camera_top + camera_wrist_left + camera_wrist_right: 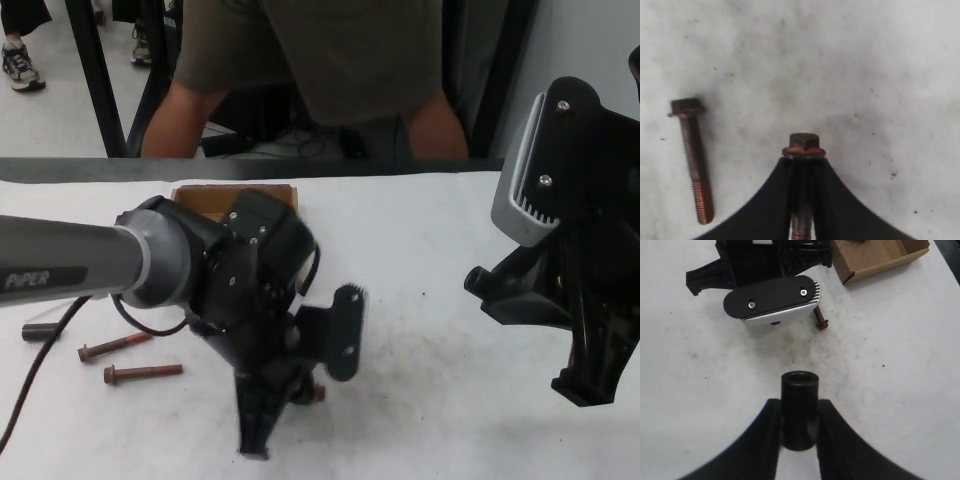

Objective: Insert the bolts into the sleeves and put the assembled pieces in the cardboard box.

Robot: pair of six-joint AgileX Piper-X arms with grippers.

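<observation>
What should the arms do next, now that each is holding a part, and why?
Probably bring the two arms together and line up the parts. The left gripper is shut on a bolt, the right gripper on a sleeve with its open end facing out, and they are apart.

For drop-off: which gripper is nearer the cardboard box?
Left. The left gripper, holding a bolt, is close before the cardboard box; the right gripper, holding a sleeve, is farther off.

Your left arm (pixel 70 258) lies level from the left side, wrist bent down, left gripper (pixel 803 167) clamped on a bolt (pixel 803 145) just under its head; your right arm (pixel 585 250) hangs raised opposite, right gripper (pixel 799 415) clamped around a sleeve (pixel 799 390).
</observation>
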